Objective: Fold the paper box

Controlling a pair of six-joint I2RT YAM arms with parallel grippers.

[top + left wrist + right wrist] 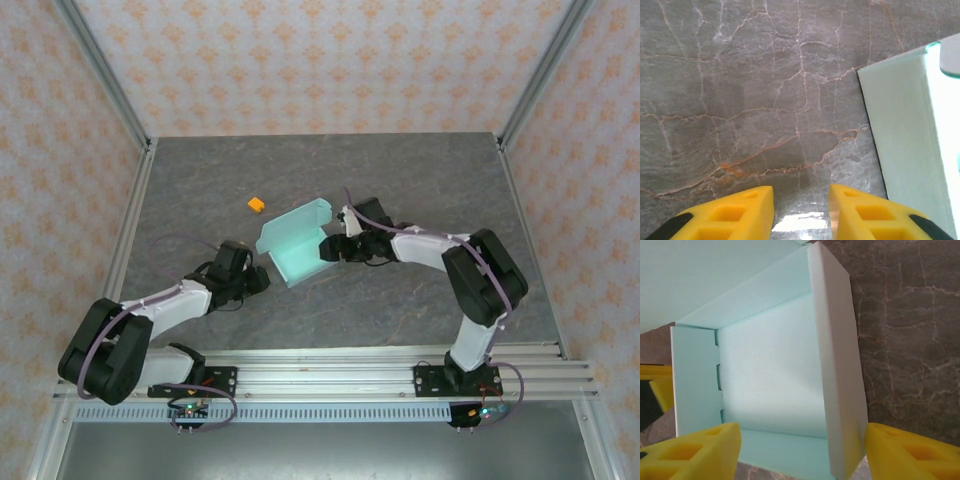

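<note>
Your left claw (801,200) stands open and empty beside the box (900,130); your right claw (801,435), open, straddles one end.

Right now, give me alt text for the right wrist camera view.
A pale mint-green paper box, open with walls raised, seen looking into it. Two yellow fingers stand apart at the bottom corners; grey marbled table on the right.

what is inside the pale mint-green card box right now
Nothing visible: the pale mint-green card box has just a bare floor and walls. One near corner is covered by a yellow finger.
</note>
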